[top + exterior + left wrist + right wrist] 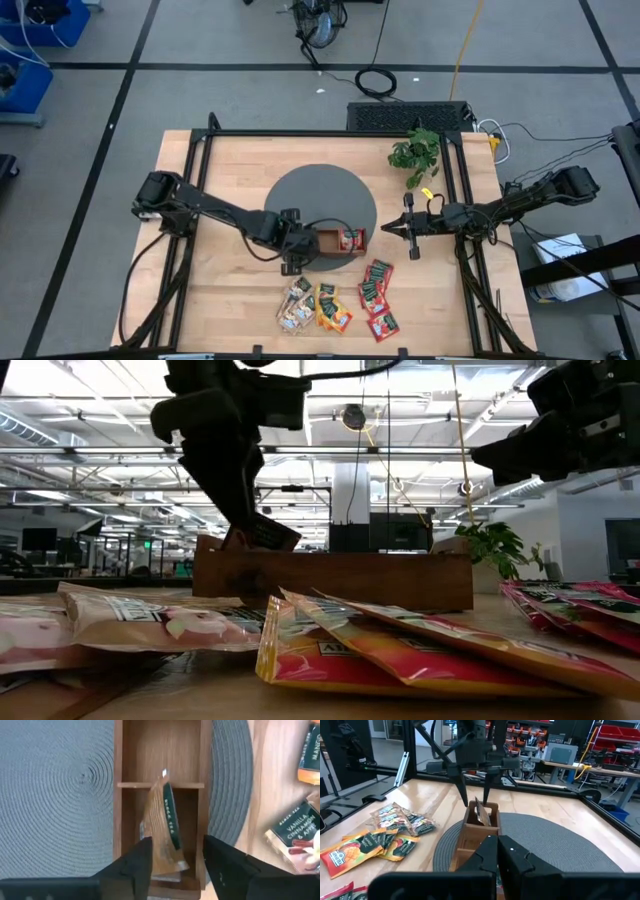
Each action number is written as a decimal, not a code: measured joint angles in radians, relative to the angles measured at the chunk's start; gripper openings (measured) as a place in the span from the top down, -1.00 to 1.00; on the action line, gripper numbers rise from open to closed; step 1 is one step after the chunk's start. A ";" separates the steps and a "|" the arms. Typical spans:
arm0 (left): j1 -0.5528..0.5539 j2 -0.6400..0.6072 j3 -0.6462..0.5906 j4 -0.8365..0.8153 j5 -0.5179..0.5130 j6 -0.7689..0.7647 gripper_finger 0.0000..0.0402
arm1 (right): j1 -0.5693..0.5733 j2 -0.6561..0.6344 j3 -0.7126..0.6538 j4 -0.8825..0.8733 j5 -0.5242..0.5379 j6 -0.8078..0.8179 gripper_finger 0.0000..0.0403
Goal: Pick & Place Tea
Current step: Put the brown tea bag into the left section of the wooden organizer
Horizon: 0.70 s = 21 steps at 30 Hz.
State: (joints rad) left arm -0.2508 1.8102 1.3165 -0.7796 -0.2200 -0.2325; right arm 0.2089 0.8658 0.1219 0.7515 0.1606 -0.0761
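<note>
A brown wooden tray (330,256) lies on a round grey mat (310,190). A red packet (350,240) sits in the compartment at its right end. My left gripper (175,845) hangs open over the tray's left-end compartment. A beige-brown tea packet (162,820) stands there on edge between the spread fingers, its top leaning on the divider (190,785). The right wrist view shows that packet (480,812) poking above the tray (470,835). Loose packets lie near the table's near edge: beige (297,305), orange-yellow (330,308) and red (375,290). My right gripper (390,229) waits shut, right of the tray.
A small green plant (415,150) stands on the far right of the table, with a small yellow thing (427,193) beside the right arm. Black frame rails (200,200) run along the table's sides. Bare wood lies to the left of the mat.
</note>
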 joint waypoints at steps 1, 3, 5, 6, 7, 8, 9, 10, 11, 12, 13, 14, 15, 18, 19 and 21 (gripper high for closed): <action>0.000 0.005 0.001 0.007 -0.004 0.002 0.18 | 0.000 0.000 0.000 0.000 0.000 0.000 1.00; 0.000 0.013 0.001 -0.001 -0.013 0.016 0.24 | 0.000 0.000 0.000 -0.001 0.000 0.000 1.00; 0.005 0.017 0.001 0.004 -0.030 0.019 0.31 | 0.000 0.000 0.000 -0.001 0.000 0.000 1.00; 0.007 0.017 0.001 0.014 -0.040 0.020 0.35 | 0.000 0.000 0.000 0.000 -0.001 0.000 1.00; 0.012 0.018 0.001 0.019 -0.042 0.020 0.41 | 0.000 0.000 0.000 0.002 -0.002 0.000 1.00; 0.015 0.020 0.001 0.020 -0.042 0.018 0.46 | 0.000 0.000 0.000 0.004 -0.002 0.000 1.00; 0.019 0.020 0.001 0.020 -0.039 0.018 0.53 | 0.000 0.000 0.000 0.003 -0.003 0.000 1.00; 0.024 0.020 0.001 0.019 -0.031 0.018 0.61 | 0.000 0.000 0.000 0.001 -0.003 0.000 1.00; 0.029 0.020 0.001 0.017 -0.022 0.018 0.70 | 0.000 0.000 0.000 0.001 -0.003 0.000 1.00; 0.035 0.020 0.001 0.017 -0.016 0.018 0.79 | 0.000 0.000 0.000 0.003 -0.003 0.000 1.00; 0.040 0.020 0.001 0.018 -0.015 0.017 0.89 | 0.000 0.000 0.000 0.003 -0.003 0.000 1.00; 0.046 0.020 0.001 0.019 -0.015 0.015 0.94 | 0.000 0.000 0.000 0.003 -0.003 0.000 1.00; 0.052 0.017 0.001 0.022 -0.016 0.013 0.95 | 0.000 0.000 0.000 0.002 -0.003 0.000 1.00; 0.068 0.000 0.001 0.041 -0.022 -0.008 0.96 | 0.000 0.000 0.000 0.001 -0.003 0.001 1.00; 0.072 -0.008 0.001 0.050 -0.022 -0.015 0.97 | 0.000 0.000 0.000 0.000 -0.004 0.001 1.00; 0.079 -0.026 0.001 0.061 -0.026 -0.022 0.98 | 0.000 0.000 0.000 0.000 -0.004 0.001 1.00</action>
State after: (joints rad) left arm -0.1720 1.7843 1.3170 -0.7181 -0.2455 -0.2546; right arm 0.2089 0.8658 0.1219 0.7516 0.1570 -0.0753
